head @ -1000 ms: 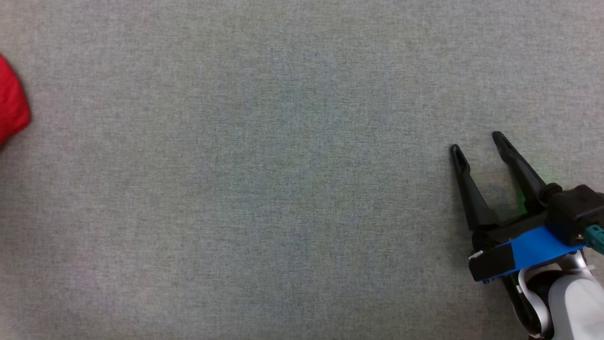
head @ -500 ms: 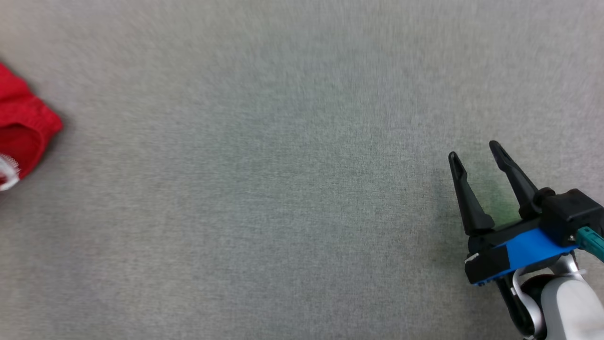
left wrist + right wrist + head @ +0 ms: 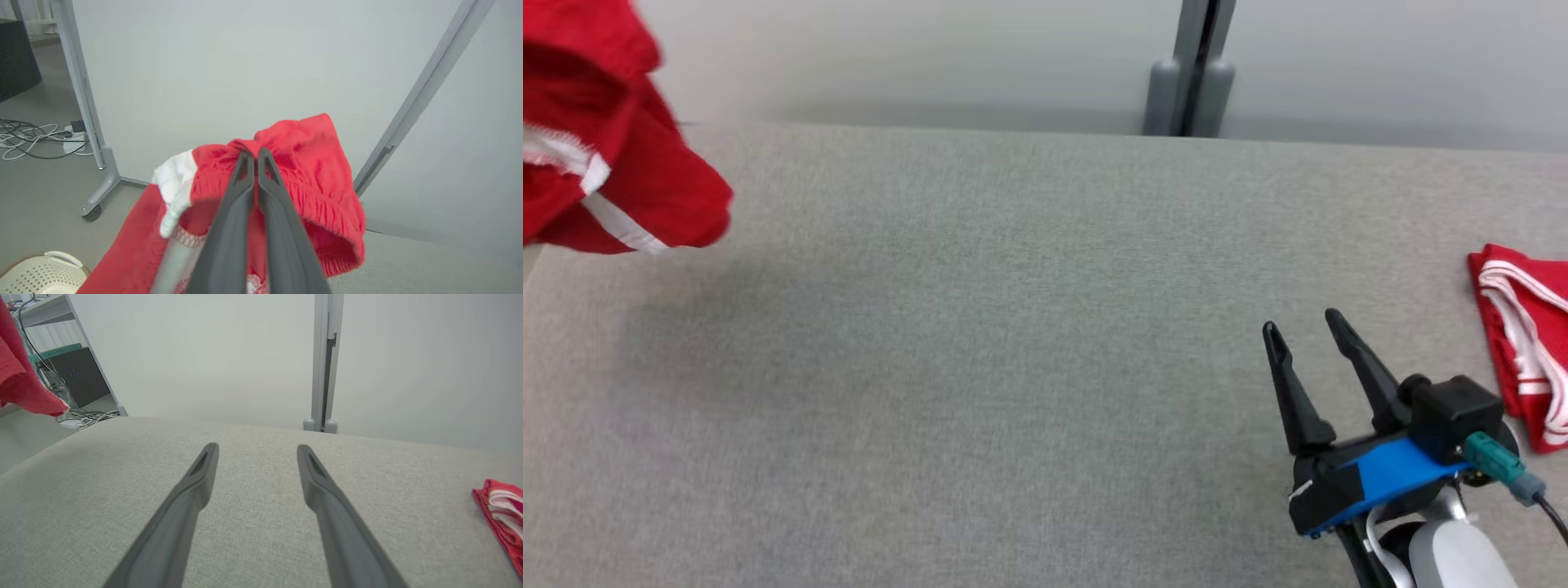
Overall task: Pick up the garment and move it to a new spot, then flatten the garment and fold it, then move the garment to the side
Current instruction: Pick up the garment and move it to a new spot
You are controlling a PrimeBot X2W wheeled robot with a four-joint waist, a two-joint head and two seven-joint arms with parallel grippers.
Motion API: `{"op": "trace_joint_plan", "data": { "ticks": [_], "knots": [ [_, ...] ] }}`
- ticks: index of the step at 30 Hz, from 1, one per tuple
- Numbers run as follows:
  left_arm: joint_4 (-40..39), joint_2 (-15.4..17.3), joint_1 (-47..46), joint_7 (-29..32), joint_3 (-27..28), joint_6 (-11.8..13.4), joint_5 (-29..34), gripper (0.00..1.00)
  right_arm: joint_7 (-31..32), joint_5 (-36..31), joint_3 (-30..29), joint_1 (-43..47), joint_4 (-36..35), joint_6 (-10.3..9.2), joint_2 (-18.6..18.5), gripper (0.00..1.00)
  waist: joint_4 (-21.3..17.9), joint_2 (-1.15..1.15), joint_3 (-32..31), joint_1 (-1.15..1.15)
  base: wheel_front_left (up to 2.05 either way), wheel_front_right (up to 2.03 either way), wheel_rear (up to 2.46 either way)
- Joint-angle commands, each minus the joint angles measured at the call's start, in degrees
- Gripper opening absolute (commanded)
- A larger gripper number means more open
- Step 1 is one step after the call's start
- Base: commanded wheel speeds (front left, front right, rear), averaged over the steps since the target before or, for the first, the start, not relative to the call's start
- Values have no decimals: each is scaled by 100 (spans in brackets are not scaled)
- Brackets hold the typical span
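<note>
The left jaws, open a second ago, are now pinching shut on the crumpled red knit garment with white trim (image 3: 310,171), carrying it bunched around their tips, clear of the grey fabric bench (image 3: 980,327) (pickup done, placing next). The right jaws are waiting wide open, empty.

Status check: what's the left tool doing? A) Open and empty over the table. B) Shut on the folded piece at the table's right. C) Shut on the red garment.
C: in the left wrist view the left tool is pinched shut on the bunched red garment.
</note>
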Motion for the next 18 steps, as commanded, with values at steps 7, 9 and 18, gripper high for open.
{"op": "trace_joint_plan", "data": {
  "ticks": [7, 9, 18],
  "knots": [
    [-834, -727, -295, 254, -648, -14, -156, 0, -7, 39, 5, 105, 45, 1, 76, 100, -529, 2, -534, 2, 0, 0, 0],
    [-1018, -879, -242, 322, -819, -41, -211, 0, -8, 53, 41, 63, 17, 1, 87, 100, -710, 2, -550, 2, 0, 0, 0],
    [-1508, -1868, 121, 290, -1430, -102, -737, 0, 41, 25, -16, 76, -22, 1, 100, 100, -1544, 2, -490, 2, 0, 0, 0]
  ]
}}
